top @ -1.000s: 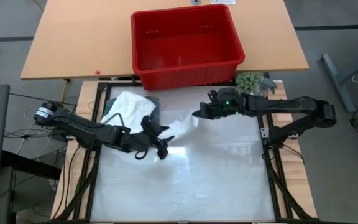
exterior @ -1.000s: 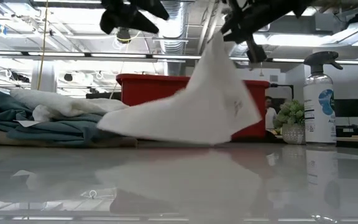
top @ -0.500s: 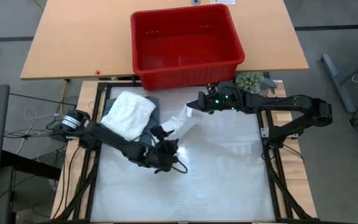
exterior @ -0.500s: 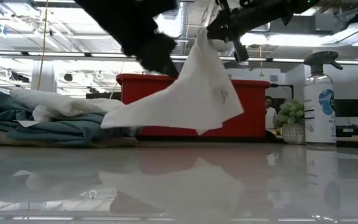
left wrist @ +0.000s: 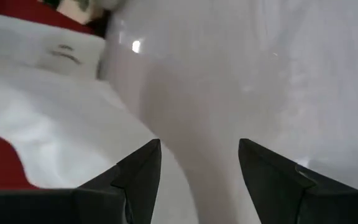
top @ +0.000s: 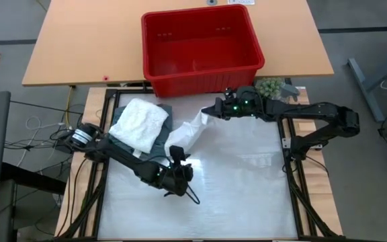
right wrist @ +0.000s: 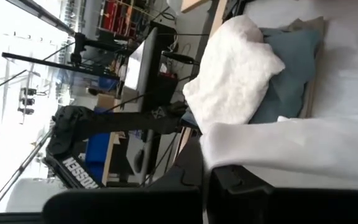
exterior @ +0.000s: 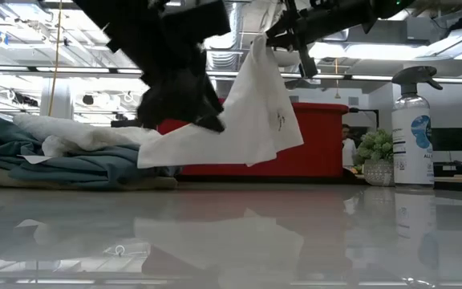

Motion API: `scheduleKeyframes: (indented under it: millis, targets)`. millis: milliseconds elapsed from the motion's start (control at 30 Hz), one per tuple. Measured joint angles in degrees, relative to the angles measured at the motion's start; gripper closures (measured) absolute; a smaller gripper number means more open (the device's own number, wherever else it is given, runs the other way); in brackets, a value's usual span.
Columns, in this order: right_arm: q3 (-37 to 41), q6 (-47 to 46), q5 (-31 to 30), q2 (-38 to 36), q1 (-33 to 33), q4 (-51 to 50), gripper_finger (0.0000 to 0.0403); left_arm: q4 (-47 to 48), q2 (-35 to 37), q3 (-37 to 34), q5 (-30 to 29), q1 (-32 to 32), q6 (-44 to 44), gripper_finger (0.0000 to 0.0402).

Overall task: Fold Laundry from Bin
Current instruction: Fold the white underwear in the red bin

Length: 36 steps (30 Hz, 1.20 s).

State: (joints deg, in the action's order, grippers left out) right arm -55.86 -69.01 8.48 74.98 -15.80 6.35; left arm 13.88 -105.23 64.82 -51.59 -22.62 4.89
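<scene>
Seen from above, the right hand is clenched on one corner of a white garment just in front of the empty red bin, which stands on a wooden table at the far side; the cloth trails from that grip down and leftward across the glossy tabletop. The left hand sits over the tabletop near the cloth's lower end, its fingers spread and grasping nothing. At the far left of the tabletop a white towel-like piece lies bundled on a dark teal garment, and a small green plant stands beside the bin's right corner. From tabletop level, the white garment hangs from the right hand above it, its lower edge just clear of the surface, with the dark left arm in front of its left part; the bin shows behind, the teal and white pile lies at left, and a spray bottle stands at right. The left wrist camera shows its two dark fingers apart over bare tabletop, white cloth beside them. The right wrist camera shows white cloth pinched at its fingers, with the white bundle on teal fabric beyond.
</scene>
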Motion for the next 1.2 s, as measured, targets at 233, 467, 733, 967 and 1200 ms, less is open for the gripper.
scheduleKeyframes:
  millis: [233, 467, 733, 967, 1200]
  targets:
    - [0.0, -2.08, 1.09, 0.0, -0.05, 4.06, 0.0384, 2.04, -0.89, -0.05, -8.6, 0.51, 3.08, 0.0196]
    - [0.0, -5.16, 2.22, 0.0, 0.49, 12.13, 0.0384, 3.69, -3.83, -0.05, -9.15, 1.11, 6.49, 0.0196]
    - [0.0, -5.89, 2.07, 0.0, 2.57, 16.78, 0.0384, 2.72, -5.49, -0.05, -26.95, 2.79, 9.6, 0.0196]
    - [0.0, -7.45, 1.86, 0.0, 3.07, 23.72, 0.0384, -1.38, -5.24, 1.68, -26.66, 5.36, 6.28, 0.0196]
    - [0.0, -7.05, 1.85, 0.02, 3.33, 24.29, 0.0384, -1.78, -5.29, 1.98, -38.3, 7.79, 13.78, 0.0196]
